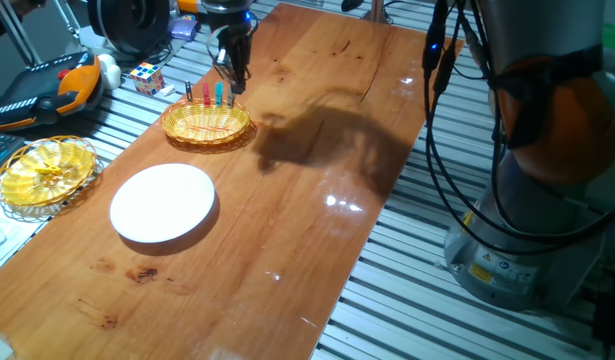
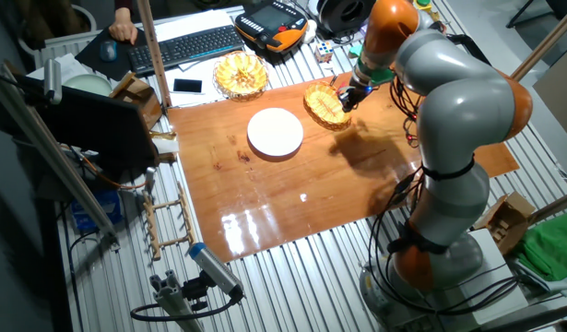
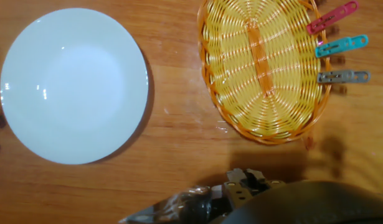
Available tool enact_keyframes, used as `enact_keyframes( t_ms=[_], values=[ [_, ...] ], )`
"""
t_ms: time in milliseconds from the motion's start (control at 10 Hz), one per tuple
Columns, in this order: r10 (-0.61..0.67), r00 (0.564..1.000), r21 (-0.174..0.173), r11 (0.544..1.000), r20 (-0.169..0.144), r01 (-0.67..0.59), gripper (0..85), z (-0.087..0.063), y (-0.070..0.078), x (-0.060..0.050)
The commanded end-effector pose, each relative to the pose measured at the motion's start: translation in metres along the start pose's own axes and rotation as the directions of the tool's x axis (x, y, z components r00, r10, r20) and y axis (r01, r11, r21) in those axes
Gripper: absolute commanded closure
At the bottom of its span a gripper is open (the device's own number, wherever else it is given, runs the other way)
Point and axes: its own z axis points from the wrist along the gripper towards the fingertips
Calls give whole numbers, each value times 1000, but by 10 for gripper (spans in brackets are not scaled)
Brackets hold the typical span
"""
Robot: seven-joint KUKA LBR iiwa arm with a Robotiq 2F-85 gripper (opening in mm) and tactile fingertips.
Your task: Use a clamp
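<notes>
The clamp (image 3: pixel 344 76), a small pale grey peg, is clipped on the rim of the yellow wicker basket (image 3: pixel 266 137), beside a teal peg (image 3: pixel 342 45) and a red peg (image 3: pixel 331 17). In one fixed view my gripper (image 1: pixel 234 85) hangs fingers-down just behind that row of pegs on the basket (image 1: pixel 202 135), well above the rim. The fingers are shut. Nothing is seen in them. In the other fixed view the gripper (image 2: pixel 348 100) is at the basket's right edge. A white plate (image 3: pixel 73 84) lies empty next to the basket.
The plate (image 1: pixel 164 203) is left of centre on the wooden table. A dark peg (image 1: pixel 187 90) stands further along the rim. A second yellow basket (image 1: pixel 47 170), a puzzle cube (image 1: pixel 147 76) and an orange-black pendant (image 1: pixel 47 85) lie off the table's left edge.
</notes>
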Motion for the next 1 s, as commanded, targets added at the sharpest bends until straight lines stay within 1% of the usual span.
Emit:
enact_keyframes(
  t_ms=[0, 100, 200, 600, 700, 900],
  values=[
    [-5, 1000, -9, 1000, 1, 5, 843, 6, -5, 0],
    [-8, 1000, -10, 1000, 4, 8, 843, 10, -9, -1],
    [-7, 1000, -12, 1000, 4, 7, 843, 11, -12, -1],
    [11, 1000, -18, 1000, -1, -11, 843, 14, -14, -2],
    [13, 1000, -13, 1000, -4, -13, 843, 14, -14, -2],
    [50, 999, 19, 999, -11, -50, 843, 14, -14, -2]
  ],
)
